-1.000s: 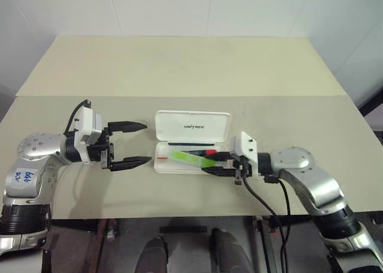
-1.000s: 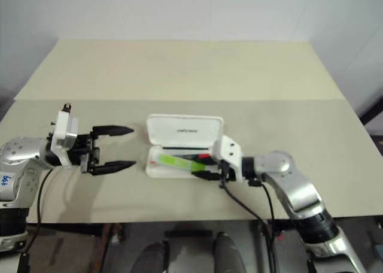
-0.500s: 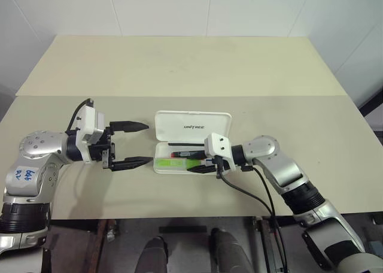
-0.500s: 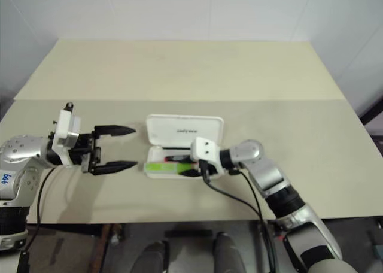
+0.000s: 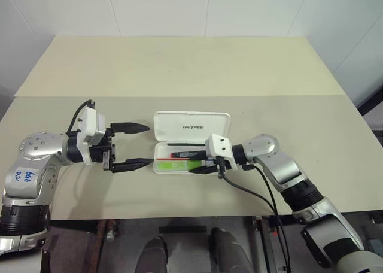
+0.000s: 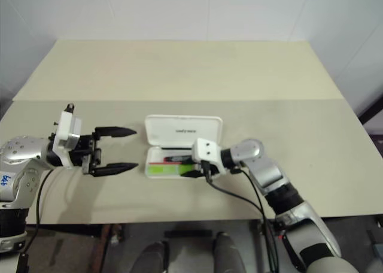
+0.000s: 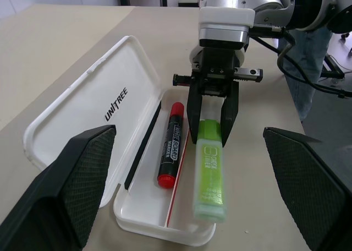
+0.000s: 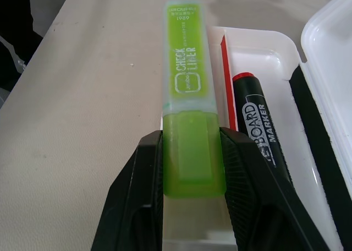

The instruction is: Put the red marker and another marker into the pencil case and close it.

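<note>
The red marker [image 7: 169, 146] was seen already laid in the open tray of the pencil case [image 5: 191, 127], its lid propped back on the far side. The green highlighter [image 7: 209, 170] was held clamped between the fingers of the right gripper [image 7: 212, 126], resting along the tray's near rim and judged not yet released. The left gripper [image 5: 133, 146] was kept spread wide and empty, just left of the case on the table [image 5: 179, 69]. Release and closing of the lid appeared left to be done.
</note>
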### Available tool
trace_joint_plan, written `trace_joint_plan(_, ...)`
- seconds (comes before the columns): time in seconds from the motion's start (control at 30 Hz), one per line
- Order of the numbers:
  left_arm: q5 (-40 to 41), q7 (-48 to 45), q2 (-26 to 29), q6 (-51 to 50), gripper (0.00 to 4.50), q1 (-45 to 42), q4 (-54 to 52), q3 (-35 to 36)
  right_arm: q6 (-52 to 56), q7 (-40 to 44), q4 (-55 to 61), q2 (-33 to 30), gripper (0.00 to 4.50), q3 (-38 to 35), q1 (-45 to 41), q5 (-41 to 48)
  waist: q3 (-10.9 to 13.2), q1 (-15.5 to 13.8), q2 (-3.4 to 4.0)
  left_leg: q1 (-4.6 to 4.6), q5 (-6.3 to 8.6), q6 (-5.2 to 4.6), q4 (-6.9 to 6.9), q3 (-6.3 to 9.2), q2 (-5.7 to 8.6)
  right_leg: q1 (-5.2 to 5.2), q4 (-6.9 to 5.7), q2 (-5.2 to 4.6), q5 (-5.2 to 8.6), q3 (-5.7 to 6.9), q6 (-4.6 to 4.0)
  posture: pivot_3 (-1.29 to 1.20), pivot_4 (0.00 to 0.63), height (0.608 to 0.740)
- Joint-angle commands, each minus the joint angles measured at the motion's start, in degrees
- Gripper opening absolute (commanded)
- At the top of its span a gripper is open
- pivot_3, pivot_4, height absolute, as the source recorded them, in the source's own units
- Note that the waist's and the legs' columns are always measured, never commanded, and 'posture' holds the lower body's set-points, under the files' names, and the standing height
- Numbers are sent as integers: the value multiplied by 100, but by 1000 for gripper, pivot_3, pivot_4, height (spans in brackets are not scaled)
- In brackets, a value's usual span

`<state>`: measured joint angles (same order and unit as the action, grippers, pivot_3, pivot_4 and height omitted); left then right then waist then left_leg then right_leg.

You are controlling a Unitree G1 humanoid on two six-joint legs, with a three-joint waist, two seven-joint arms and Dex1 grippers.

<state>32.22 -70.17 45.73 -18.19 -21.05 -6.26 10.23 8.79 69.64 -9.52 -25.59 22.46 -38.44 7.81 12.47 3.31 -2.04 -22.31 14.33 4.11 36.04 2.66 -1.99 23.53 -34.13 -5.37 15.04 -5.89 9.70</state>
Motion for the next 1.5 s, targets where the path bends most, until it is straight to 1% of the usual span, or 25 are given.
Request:
trace_joint_plan(0.03, 73, 7, 43, 25, 4500, -125, -98, 67, -9, -77, -45, 46, 1086, -89, -135, -80, 0, 0, 0, 0, 0, 0, 0, 0, 0, 0, -1, 0, 0, 0, 0, 0, 150, 740)
trace_joint_plan(0.3, 60, 5, -3, 37, 4500, -202, -59, 19, 92, -187, 5, 150, 1086, -171, -200, -87, 0, 20, 0, 4, -1, 1, 1, 0, 0, 1, -6, 1, 0, 0, -1, 0, 150, 740)
trace_joint_plan(0.73, 45, -3, -41, 55, 4500, -223, -35, -24, 684, -305, 486, 181, 1086, -463, -225, 278, 0, 8, 0, 1, -1, 1, -3, 0, 0, 1, -1, 0, 0, 0, -1, 0, 150, 740)
trace_joint_plan(1.13, 34, -1, -70, 95, 4500, -240, -7, -63, 911, -324, 717, 141, 1086, -458, -180, 393, 0, 9, 0, -1, -1, 1, -6, 0, 0, 3, 4, 0, 1, 0, -1, 0, 150, 740)
trace_joint_plan(1.3, 32, -9, -76, 110, 4500, -256, 6, -79, 1166, -345, 841, 164, 1086, -542, -239, 572, 0, 7, 0, -2, 0, 1, -9, 0, 0, 3, 8, 0, 1, 0, -1, 0, 150, 740)
trace_joint_plan(1.5, 21, -7, -103, 130, 4500, -292, 32, -100, 1122, -345, 710, 127, 1086, -476, -264, 473, 0, 7, 0, -2, 0, 1, -9, 0, 0, 3, 9, 0, 1, 1, -1, 0, 150, 740)
